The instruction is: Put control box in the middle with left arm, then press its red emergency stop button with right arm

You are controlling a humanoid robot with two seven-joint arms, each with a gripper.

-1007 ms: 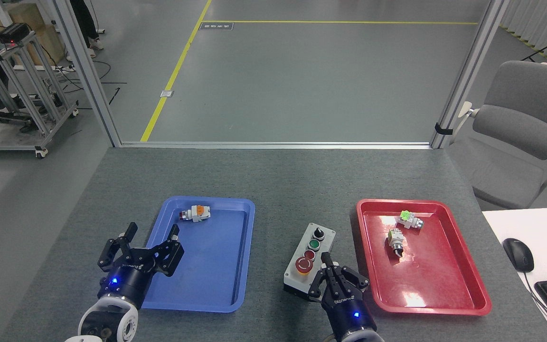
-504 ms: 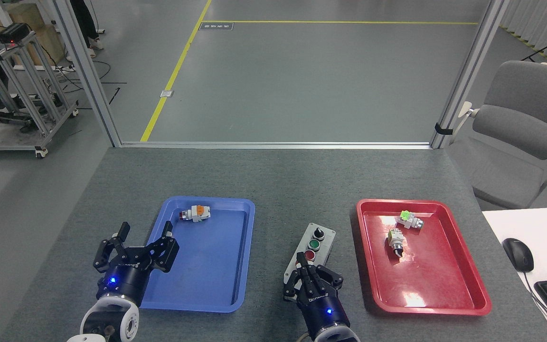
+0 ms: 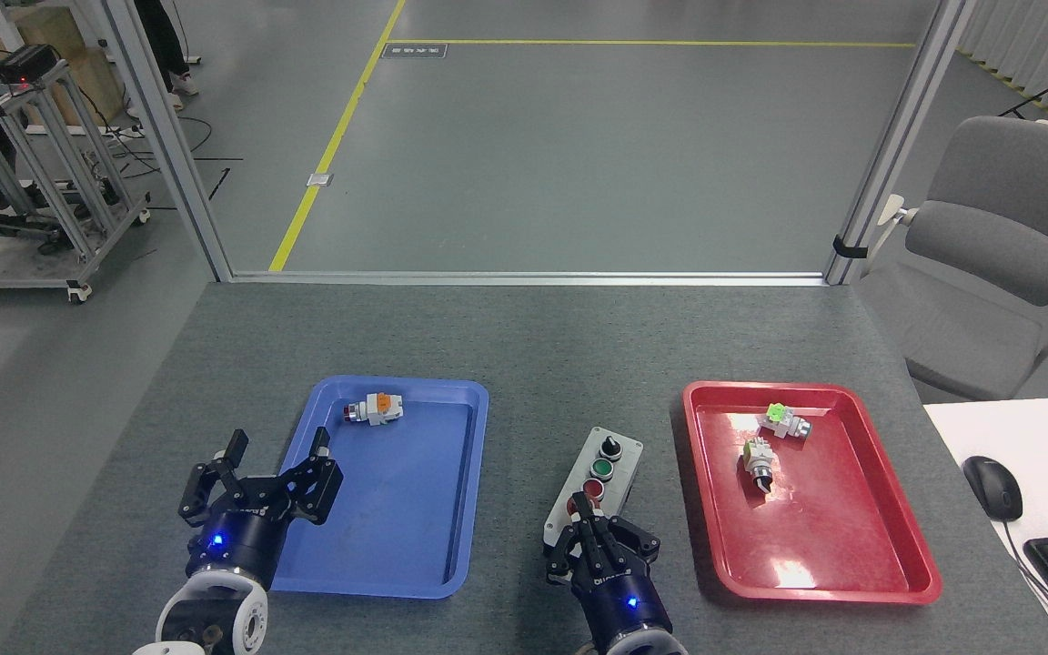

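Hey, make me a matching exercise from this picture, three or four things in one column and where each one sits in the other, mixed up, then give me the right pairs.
Column one:
1. control box
2. orange-capped switch part
3. green-capped switch part
4. computer mouse

Column two:
A. in the red tray
B. on the white desk at the right
C. on the bare grey tabletop between the trays
D. in the blue tray

Pairs: 1-C, 2-D, 3-A, 4-B
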